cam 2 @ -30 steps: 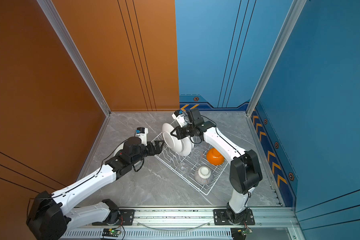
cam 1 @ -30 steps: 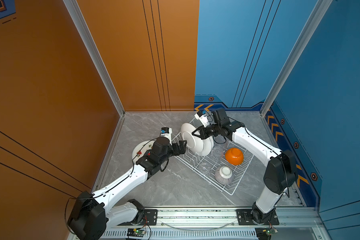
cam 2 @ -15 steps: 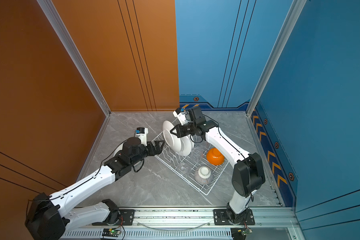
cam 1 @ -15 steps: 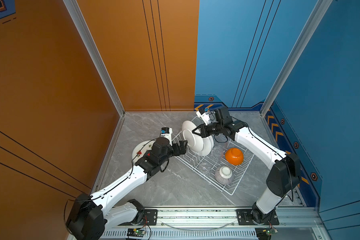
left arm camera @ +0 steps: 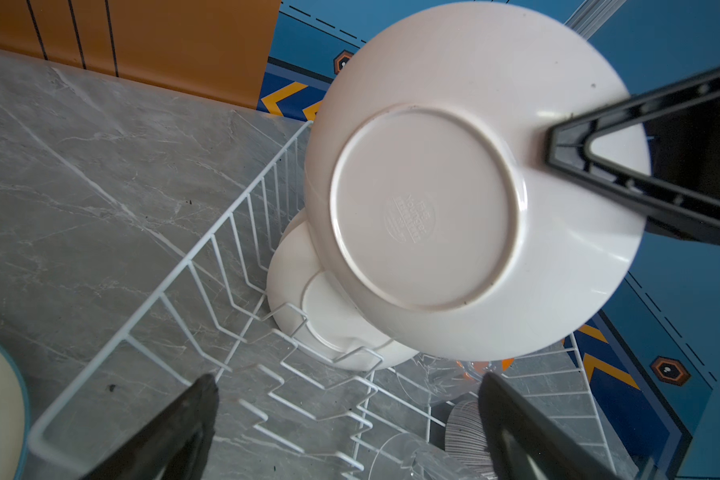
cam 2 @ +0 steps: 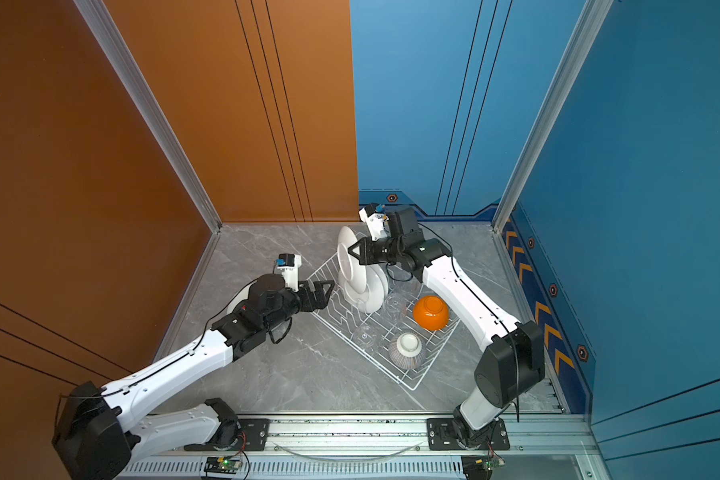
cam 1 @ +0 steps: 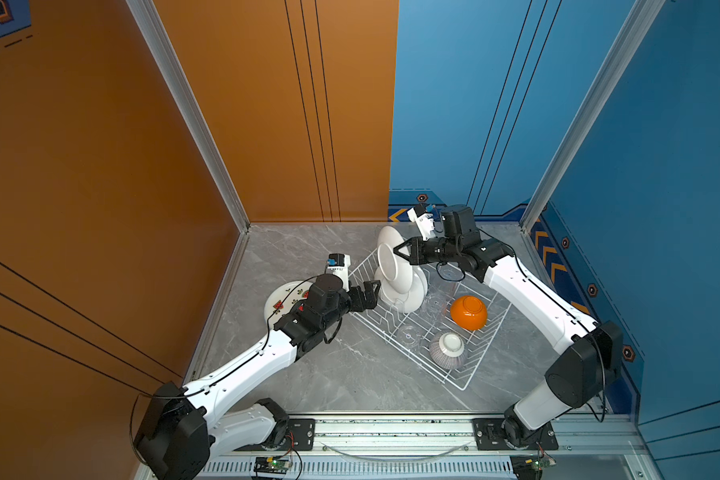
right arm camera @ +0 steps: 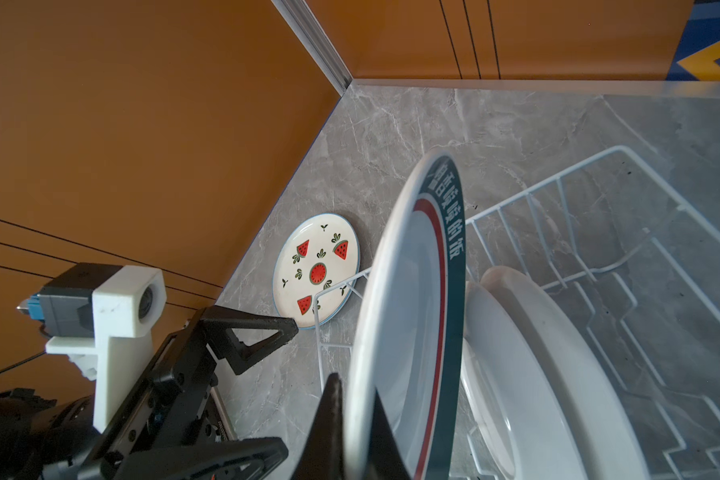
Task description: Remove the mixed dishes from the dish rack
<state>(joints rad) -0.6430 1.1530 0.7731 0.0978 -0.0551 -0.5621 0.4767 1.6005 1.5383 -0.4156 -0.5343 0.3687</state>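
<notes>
In both top views, pinches the dark-ringed plate [cam 1: 391,270] by its rim in the right gripper [cam 1: 395,251], on edge over the dish rack [cam 1: 461,387]; holds the left gripper [cam 1: 373,296] wide open, empty, beside the rack. Left wrist: faces the plate's white back. Right wrist: shows the watermelon plate [right arm camera: 316,270] flat on the table [right arm camera: 391,145].

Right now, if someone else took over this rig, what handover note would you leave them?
Right gripper: shut on the dark-ringed plate at its rim, held up over the dish rack.
Left gripper: open, empty, at the rack's edge.
Done: watermelon plate lies on the table beside the rack.
Left: set down the held plate; then the white plates standing in the prongs, three tumblers, orange bowl, striped bowl.
</notes>
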